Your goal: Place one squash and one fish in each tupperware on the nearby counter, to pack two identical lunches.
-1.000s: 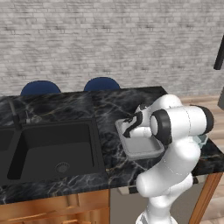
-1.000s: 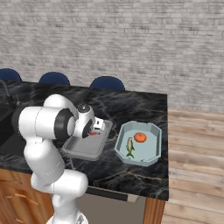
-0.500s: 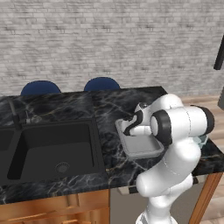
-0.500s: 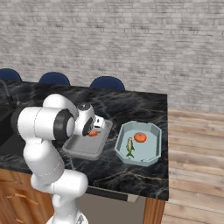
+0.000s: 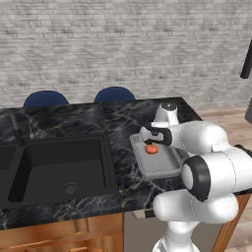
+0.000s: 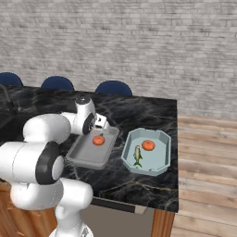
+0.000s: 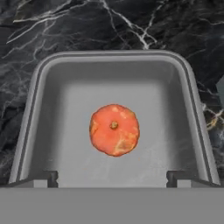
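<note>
A round orange-red squash (image 7: pixel 114 130) lies on the floor of a grey rectangular tray (image 7: pixel 65 78) on the black marble counter (image 5: pixel 74 118). My gripper (image 7: pixel 112 178) hangs just over it, open, fingertips (image 7: pixel 46 177) wide on either side and nothing between them. In the base views the gripper (image 5: pixel 150 139) (image 6: pixel 99 127) is right above this squash (image 5: pixel 151 149) (image 6: pixel 98 140). To the right stands the pale blue octagonal tupperware (image 6: pixel 163 139), holding a second squash (image 6: pixel 148 145) and a slender yellow-green fish (image 6: pixel 137 155).
A black sink basin (image 5: pixel 59 167) with a faucet (image 5: pixel 17 128) lies left of the grey tray (image 5: pixel 155 170). Blue chair backs (image 5: pixel 114 94) stand behind the counter. The counter's right edge (image 6: pixel 176 152) drops to a wooden floor beside the tupperware.
The squash that sat between the fingers now lies free on the grey tray's floor. The jaws have spread a little wider, and the hand has lifted clear of the squash.
</note>
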Motion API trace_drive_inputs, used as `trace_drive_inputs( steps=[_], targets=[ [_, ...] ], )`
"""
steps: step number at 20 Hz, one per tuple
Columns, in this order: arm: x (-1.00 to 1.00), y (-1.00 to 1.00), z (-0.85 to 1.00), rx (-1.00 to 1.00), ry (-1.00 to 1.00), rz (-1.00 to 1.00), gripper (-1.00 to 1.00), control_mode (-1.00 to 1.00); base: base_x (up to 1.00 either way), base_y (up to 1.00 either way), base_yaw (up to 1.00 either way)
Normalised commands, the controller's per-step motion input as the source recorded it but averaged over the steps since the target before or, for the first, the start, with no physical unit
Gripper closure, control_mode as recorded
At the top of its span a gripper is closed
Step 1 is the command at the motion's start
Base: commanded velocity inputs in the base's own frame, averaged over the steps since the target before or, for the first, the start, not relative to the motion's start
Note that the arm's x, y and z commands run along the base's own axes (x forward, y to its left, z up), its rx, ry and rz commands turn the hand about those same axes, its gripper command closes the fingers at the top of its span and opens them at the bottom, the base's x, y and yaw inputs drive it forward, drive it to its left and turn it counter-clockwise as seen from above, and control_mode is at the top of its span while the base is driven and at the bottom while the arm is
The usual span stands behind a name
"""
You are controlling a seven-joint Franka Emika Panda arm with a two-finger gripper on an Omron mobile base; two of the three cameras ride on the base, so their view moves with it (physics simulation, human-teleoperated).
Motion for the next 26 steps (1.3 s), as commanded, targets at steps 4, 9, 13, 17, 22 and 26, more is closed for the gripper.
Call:
trace_drive_inputs(
  steps=[4,9,13,17,22,26],
  targets=[
    [-1.00,-0.08,0.60,0.00,0.06,-0.03,-1.00,-1.00,0.00,0.00,0.00],
    [-1.00,-0.07,0.66,0.00,-0.02,-0.03,-1.00,-1.00,0.00,0.00,0.00],
    [-1.00,0.00,0.69,0.00,-0.09,0.00,-1.00,-1.00,0.00,0.00,0.00],
    [-1.00,0.02,0.49,-0.05,-0.18,0.00,-1.00,-1.00,0.00,0.00,0.00],
    [-1.00,0.01,0.45,-0.03,-0.30,0.00,-1.00,-1.00,0.00,0.00,0.00],
    [-0.96,0.00,0.44,0.00,-0.24,0.00,-1.00,-1.00,0.00,0.00,0.00]
  ],
)
